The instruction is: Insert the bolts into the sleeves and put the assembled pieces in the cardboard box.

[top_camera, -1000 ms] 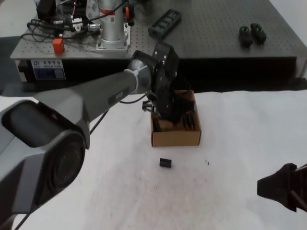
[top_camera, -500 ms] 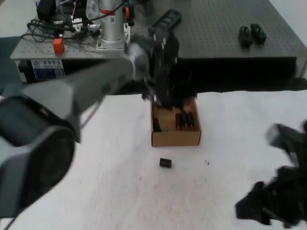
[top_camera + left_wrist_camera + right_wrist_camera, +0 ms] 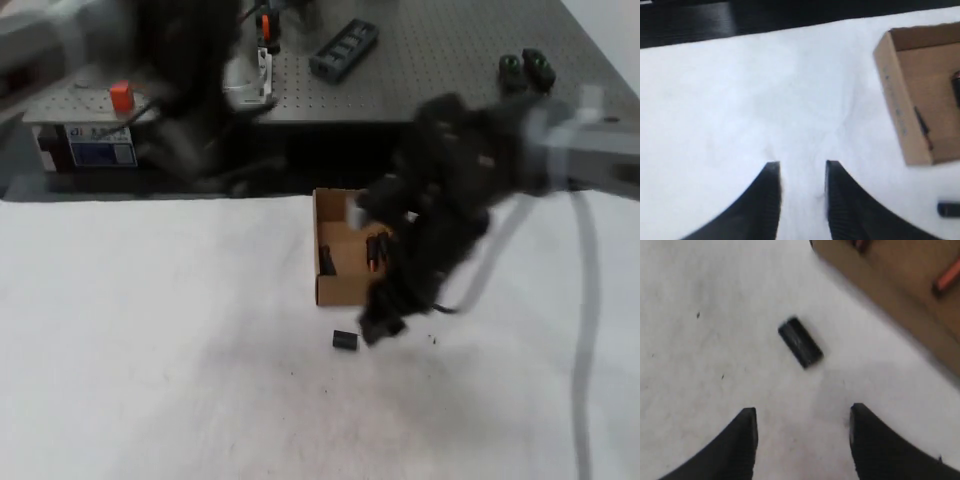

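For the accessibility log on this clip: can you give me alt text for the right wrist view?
The right end effector, open and empty, hangs over white cloth with a small black sleeve lying just ahead of it. A corner of the cardboard box sits beyond the sleeve, holding an orange-tipped piece.

Open cloth [image 3: 700,365] surrounds the sleeve [image 3: 800,342]; the cardboard box [image 3: 335,290] stands near, seemingly apart.

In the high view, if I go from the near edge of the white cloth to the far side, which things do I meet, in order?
small black sleeve → cardboard box → orange block → black tray
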Controlling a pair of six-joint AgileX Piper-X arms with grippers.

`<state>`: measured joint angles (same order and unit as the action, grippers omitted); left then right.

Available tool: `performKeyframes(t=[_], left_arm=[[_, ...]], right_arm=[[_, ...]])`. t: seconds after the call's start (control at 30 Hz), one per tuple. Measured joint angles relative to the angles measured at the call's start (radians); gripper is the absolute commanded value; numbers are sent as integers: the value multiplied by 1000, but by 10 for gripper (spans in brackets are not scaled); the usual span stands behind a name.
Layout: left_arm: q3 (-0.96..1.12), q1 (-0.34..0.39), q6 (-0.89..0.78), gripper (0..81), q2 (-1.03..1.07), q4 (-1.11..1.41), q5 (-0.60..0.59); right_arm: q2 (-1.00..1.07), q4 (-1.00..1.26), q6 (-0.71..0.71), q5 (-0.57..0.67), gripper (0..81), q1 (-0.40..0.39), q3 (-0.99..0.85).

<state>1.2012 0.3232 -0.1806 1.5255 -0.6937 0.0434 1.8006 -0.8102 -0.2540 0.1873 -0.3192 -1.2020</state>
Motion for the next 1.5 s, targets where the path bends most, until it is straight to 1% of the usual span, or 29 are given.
performKeyframes(t=[0.1, 0.17, 0.2, 0.33, 0.4, 0.63, 0.7, 0.83, 0.87, 0.93, 1.03, 1.07, 1.13, 1.2, 1.23, 1.3, 1.33, 1.4, 1.47, 1.5], left_arm=[[-88, -22, 21, 224, -85, 21, -35], [-110, -27, 31, 224, -110, 24, -43], [-129, -30, 43, 224, -131, 25, -43], [-154, -30, 76, 224, -166, 25, -49], [-157, -30, 83, 224, -171, 25, -49], [-157, -30, 98, 224, -175, 27, -50], [-159, -30, 101, 224, -175, 27, -50], [-159, -30, 101, 224, -175, 27, -51], [-159, -30, 101, 224, -175, 25, -51], [-159, -30, 108, 224, -175, 17, -66], [-159, -30, 193, 225, -175, -32, -162], [-159, -30, 199, 225, -175, -32, -169], [-159, -21, 248, 225, -175, -71, -237], [-162, 6, 278, 225, -166, -92, -286], [-162, 45, 293, 225, -144, -90, -313], [-162, 99, 299, 225, -107, -77, -331], [-162, 128, 301, 225, -83, -68, -339], [-153, 188, 312, 225, -31, -55, -352], [-134, 258, 333, 225, 32, -48, -359], [-117, 323, 349, 225, 93, -46, -360]], right_arm=[[126, -23, -49, -30, 377, -40, -148], [204, -53, -83, -68, 377, -67, -240], [237, -97, -123, -107, 377, -79, -319], [332, -172, -173, -168, 368, -112, -430], [369, -192, -185, -187, 342, -120, -462], [394, -218, -194, -212, 304, -122, -468], [394, -220, -196, -214, 231, -124, -468], [394, -225, -197, -237, 8, -125, -468], [394, -229, -197, -247, 45, -125, -468], [394, -236, -197, -256, 42, -125, -469], [385, -250, -184, -254, 42, -111, -469], [376, -260, -175, -234, 42, -100, -469], [340, -283, -142, -170, 42, -72, -455], [301, -290, -107, -110, 42, -50, -420], [266, -290, -107, -105, 42, -33, -415], [163, -285, -77, -66, 42, 1, -367], [163, -279, -65, -49, 42, 4, -334], [53, -256, -40, -23, 42, 40, -256], [-71, -227, -17, -4, 42, 77, -162], [-121, -220, -6, 6, 42, 93, -120]])
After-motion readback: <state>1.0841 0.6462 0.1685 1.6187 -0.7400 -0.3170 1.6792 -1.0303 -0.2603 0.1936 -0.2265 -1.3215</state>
